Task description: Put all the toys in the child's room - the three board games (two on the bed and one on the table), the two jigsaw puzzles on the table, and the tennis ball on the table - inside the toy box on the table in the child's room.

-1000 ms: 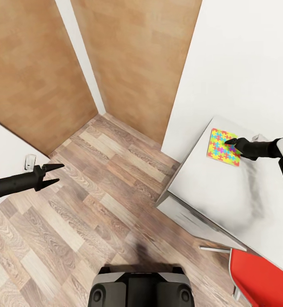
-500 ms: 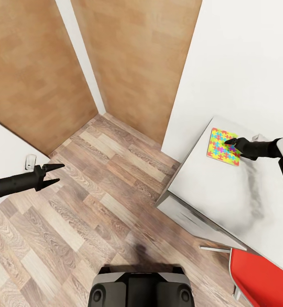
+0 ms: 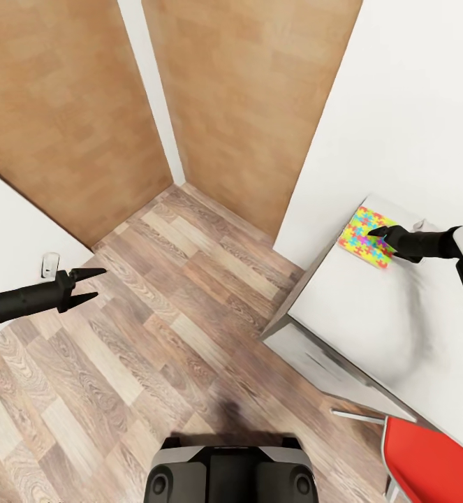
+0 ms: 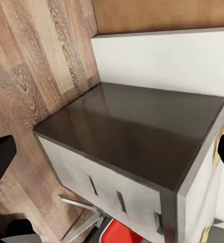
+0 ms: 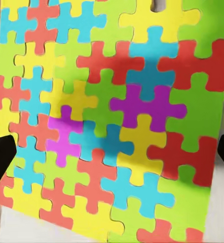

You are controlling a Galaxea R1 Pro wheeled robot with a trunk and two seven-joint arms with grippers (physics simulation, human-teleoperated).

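Head view, right side of frame: a jigsaw puzzle [image 3: 364, 236], a flat square of pink, yellow, blue and green pieces, lies on the pale table [image 3: 371, 314] near its far corner, close to the white wall [image 3: 413, 105].

The right gripper [image 3: 375, 231] reaches in from the right edge of the frame, its dark fingertips over the middle of the puzzle. In the right wrist view the puzzle [image 5: 112, 116] spreads across nearly the whole picture, with the two black fingertips [image 5: 0, 162] showing at the opposite lower edges, well apart, so the jaws are spread wide with nothing between them. Whether the tips touch the puzzle I cannot tell.

Left side of the head view, mid-height: the left gripper [image 3: 90, 284] hangs over the wood plank floor [image 3: 154, 335], fingers parted in a narrow V and holding nothing. In the left wrist view its dark fingertips [image 4: 0, 159] sit at either edge, and between them lies the dark-grey side cabinet [image 4: 137, 136] with its pale drawer fronts.

Lower right corner of the head view: a red chair seat [image 3: 434, 461], tucked against the table's near edge.

Upper part of the frame: brown wood panels [image 3: 252, 91] with a white strip between them.

Bottom centre: the robot's own dark base [image 3: 231, 471].
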